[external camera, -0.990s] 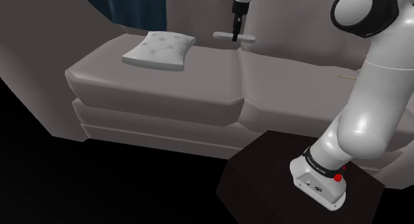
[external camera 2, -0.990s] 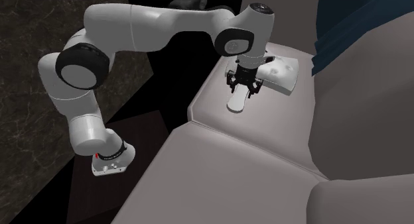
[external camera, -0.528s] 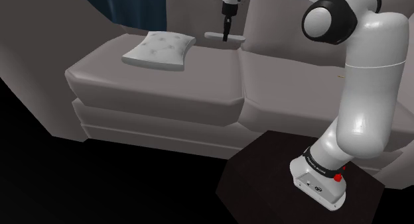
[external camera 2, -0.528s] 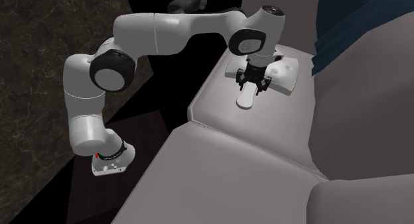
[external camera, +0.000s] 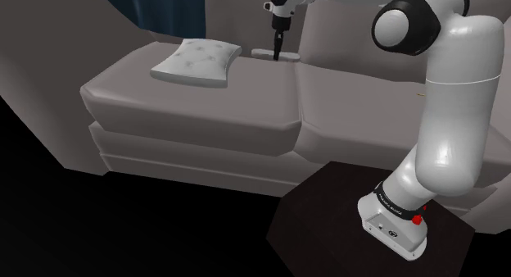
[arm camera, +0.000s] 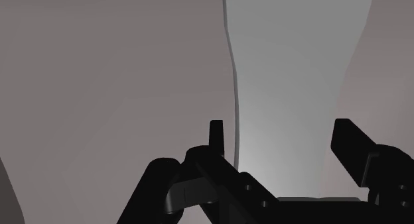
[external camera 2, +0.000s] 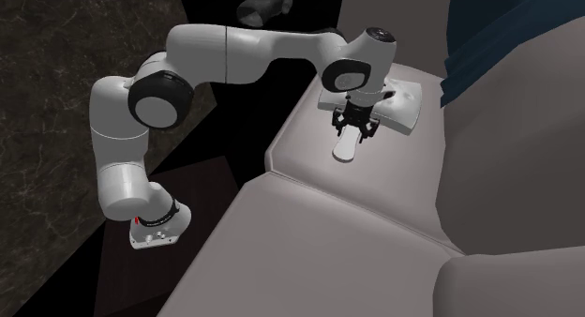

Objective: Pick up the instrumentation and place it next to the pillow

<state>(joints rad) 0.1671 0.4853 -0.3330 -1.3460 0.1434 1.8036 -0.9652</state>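
A flat, pale grey instrument (external camera: 274, 53) hangs level just over the back of the sofa seat, a short way to the shoulder view's right of the tufted grey pillow (external camera: 194, 62). My gripper (external camera: 278, 46) comes straight down on it and is shut on its middle. In the second exterior view the gripper (external camera 2: 352, 129) clasps the white instrument (external camera 2: 345, 146) right in front of the pillow (external camera 2: 398, 104). The wrist view has the black fingers (arm camera: 215, 133) on either side of the pale instrument (arm camera: 285, 90). Whether it touches the cushion I cannot tell.
The grey sofa (external camera: 196, 103) has two seat cushions with a seam between them, and its backrest (external camera: 344, 38) rises behind the gripper. A dark blue curtain (external camera: 164, 9) hangs behind the pillow. The dark stand (external camera: 344, 226) sits at lower right.
The gripper carried the instrument toward the shoulder view's left, closer to the pillow, then lowered it toward the seat. The arm's elbow swung over with it.
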